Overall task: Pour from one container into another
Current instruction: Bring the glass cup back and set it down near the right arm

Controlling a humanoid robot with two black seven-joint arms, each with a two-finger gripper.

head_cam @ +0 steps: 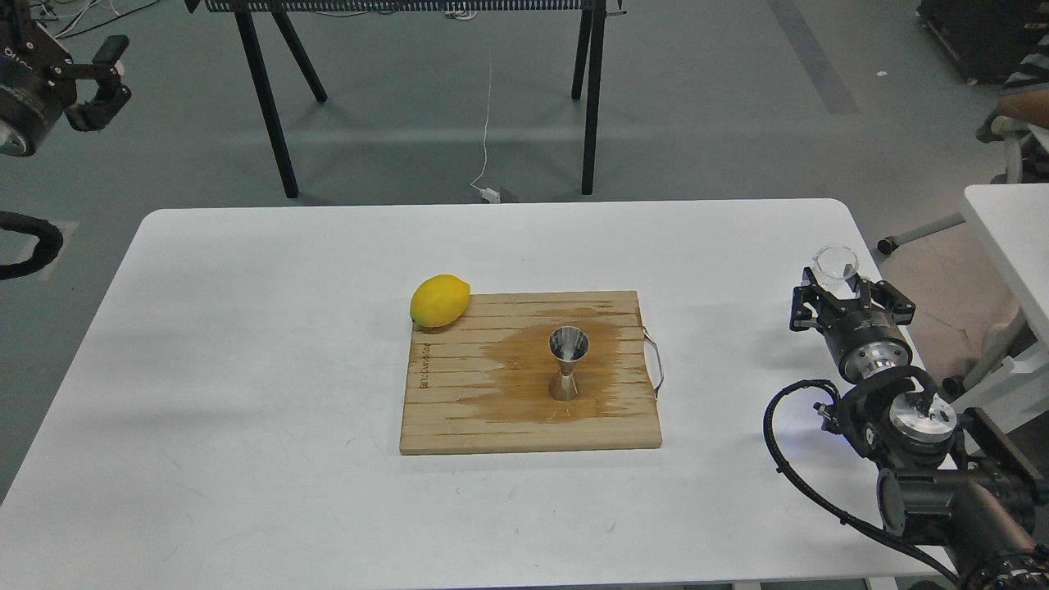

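Note:
The steel jigger point(568, 365) stands upright in the middle of a wet patch on the wooden board point(459, 418). The small clear glass cup point(836, 263) sits upright between the fingers of my right gripper point(842, 283), which is shut on it over the table's right edge, far to the right of the jigger. Whether the cup rests on the table is unclear. My left gripper point(94, 82) hangs open and empty at the top left, off the table.
A yellow lemon point(440, 300) lies at the board's back left corner. A metal handle point(656, 365) sticks out of the board's right side. The white table point(246, 328) is bare to the left. Another table point(1012, 229) stands at right.

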